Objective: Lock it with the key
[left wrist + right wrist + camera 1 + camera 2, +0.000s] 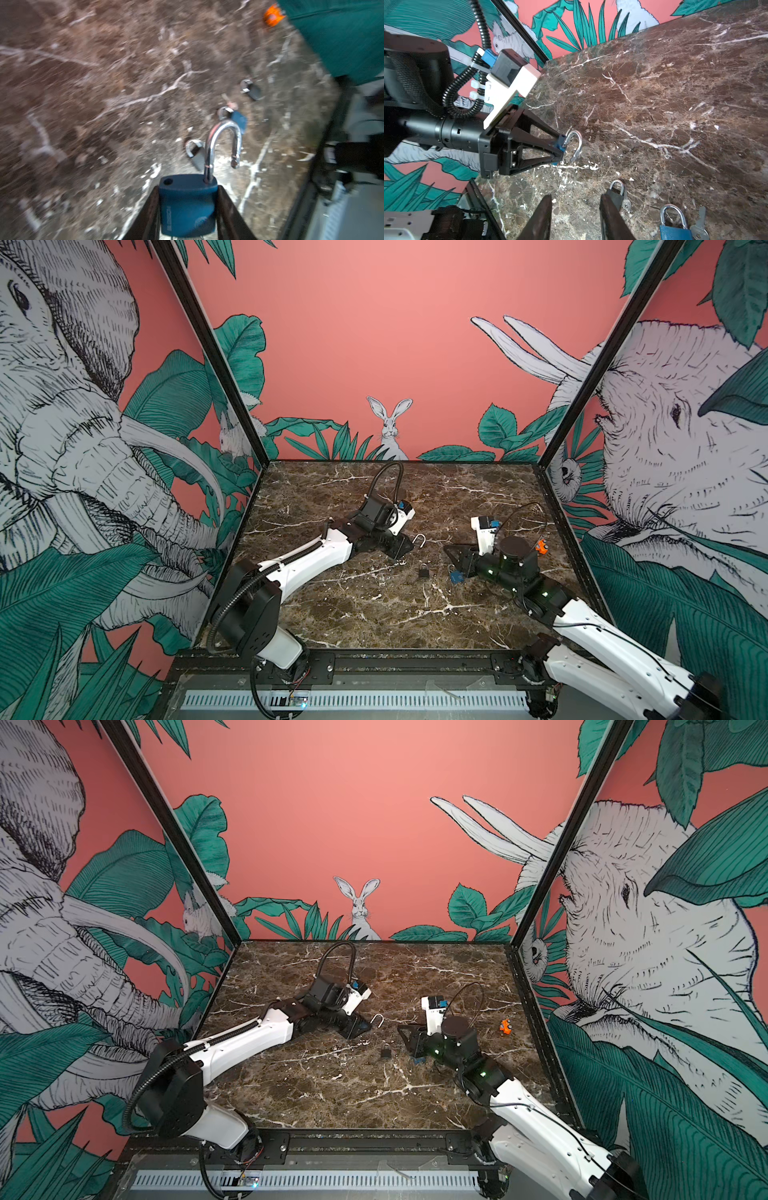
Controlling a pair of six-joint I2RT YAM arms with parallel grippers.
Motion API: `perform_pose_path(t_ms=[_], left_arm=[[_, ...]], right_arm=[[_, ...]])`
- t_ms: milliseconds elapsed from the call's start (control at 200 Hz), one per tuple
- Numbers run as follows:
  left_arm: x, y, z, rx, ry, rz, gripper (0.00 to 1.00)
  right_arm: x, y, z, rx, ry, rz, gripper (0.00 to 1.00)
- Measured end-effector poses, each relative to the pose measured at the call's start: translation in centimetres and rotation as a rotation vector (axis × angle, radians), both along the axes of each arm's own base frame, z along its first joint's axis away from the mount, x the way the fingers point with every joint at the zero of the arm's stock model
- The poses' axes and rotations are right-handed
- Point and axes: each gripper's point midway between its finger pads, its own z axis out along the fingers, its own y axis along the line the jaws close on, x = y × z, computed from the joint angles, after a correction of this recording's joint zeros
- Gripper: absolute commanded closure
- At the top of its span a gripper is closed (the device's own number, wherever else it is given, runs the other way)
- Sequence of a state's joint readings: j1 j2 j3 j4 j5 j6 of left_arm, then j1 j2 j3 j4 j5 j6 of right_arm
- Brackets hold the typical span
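Clamping a blue padlock [187,212], its lettering unreadably blurred, sits the left pincer [187,189]; right pincer [576,197] gapes empty.

Coral-pink walls [374,344] closed round me, painted with elephants [62,427], green leaves [174,393] and a rabbit [389,423]. Black frame posts [203,335] rose from the far corners of my brown marble table [374,614].

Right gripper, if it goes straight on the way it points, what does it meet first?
Likely the open shackle of the blue padlock held by the left gripper, straight ahead of the right gripper. The small black padlock lies just beside its line. Depth is unclear.
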State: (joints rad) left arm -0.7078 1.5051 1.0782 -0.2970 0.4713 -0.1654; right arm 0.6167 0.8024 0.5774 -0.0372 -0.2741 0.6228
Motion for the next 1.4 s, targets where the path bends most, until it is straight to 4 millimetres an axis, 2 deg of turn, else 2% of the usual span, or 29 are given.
perform_pose_path(t_ms=[150,255,365,430,665,755,985,1400], left_arm=[[-2.5,-2.1,2.5,-0.164,0.082,-0.138,1.0],[-3.6,-2.4,3.3,-0.206,0.112,-0.187,1.0],[-4.1,-2.6,3.7,-0.231,0.125,-0.212,1.0],[-4.3,-2.6,3.9,-0.239,0.128,-0.22,1.0],[-4.7,-2.7,4.0,-0.247,0.134,-0.236,1.0],[-4.9,-2.9,4.0,-0.243,0.135,-0.244,1.0],[-6.4,-3.4,3.6,-0.228,0.14,-0.287,1.0],[-6.4,-3.5,3.7,-0.226,0.131,-0.291,1.0]], right_arm=[[-1.6,0.1,3.2,0.035,-0.019,0.081,0.56],[-2.8,-0.4,5.6,0.032,-0.056,0.105,0.56],[-3.2,-0.8,6.7,0.013,-0.067,0.112,0.56],[-3.2,-0.8,6.3,0.0,-0.053,0.114,0.56],[-2.5,0.1,1.8,-0.058,0.069,0.132,0.58],[-2.4,0.5,0.9,-0.064,0.096,0.145,0.58],[-1.8,1.3,1.0,-0.038,0.092,0.172,0.62],[-2.2,1.4,1.2,0.0,0.1,0.19,0.68]])
